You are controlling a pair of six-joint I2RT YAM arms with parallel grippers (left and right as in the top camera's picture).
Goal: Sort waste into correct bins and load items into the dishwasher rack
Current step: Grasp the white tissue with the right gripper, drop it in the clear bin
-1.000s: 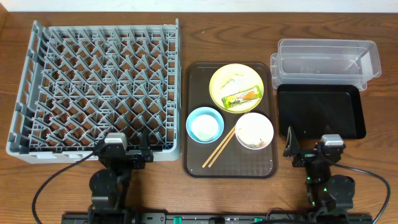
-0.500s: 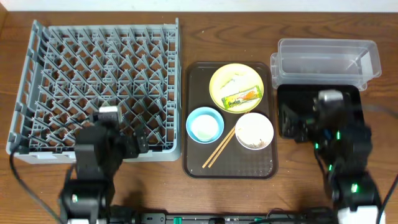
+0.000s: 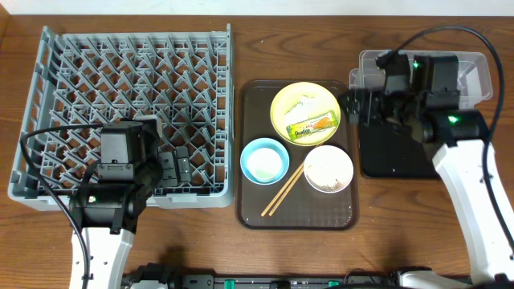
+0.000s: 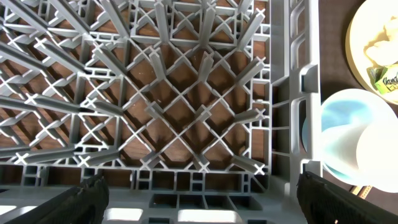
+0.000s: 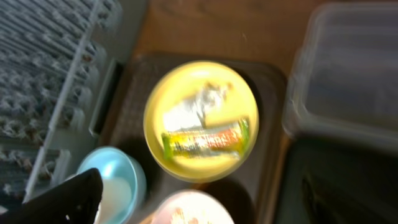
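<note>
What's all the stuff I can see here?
rack: one, grey, left
serving tray: one, dark brown, middle
plate: one, yellow, on serving tray
wrapper: one, yellow-green, on plate
tissue: one, white, on plate
blue bowl: one, pale, on serving tray
white bowl: one, white, on serving tray
chopsticks: two, wooden, between the bowls
tub: one, clear, back right
black tray: one, black, before tub
left claw: one, black, open, over rack
right claw: one, black, open, near tub

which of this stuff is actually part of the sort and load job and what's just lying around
Part of the job: dishwasher rack, clear tub, black tray, yellow plate, wrapper, tissue, blue bowl, white bowl, food scraps, chopsticks.

Just lying about: brown serving tray, only carrying the dishes.
</note>
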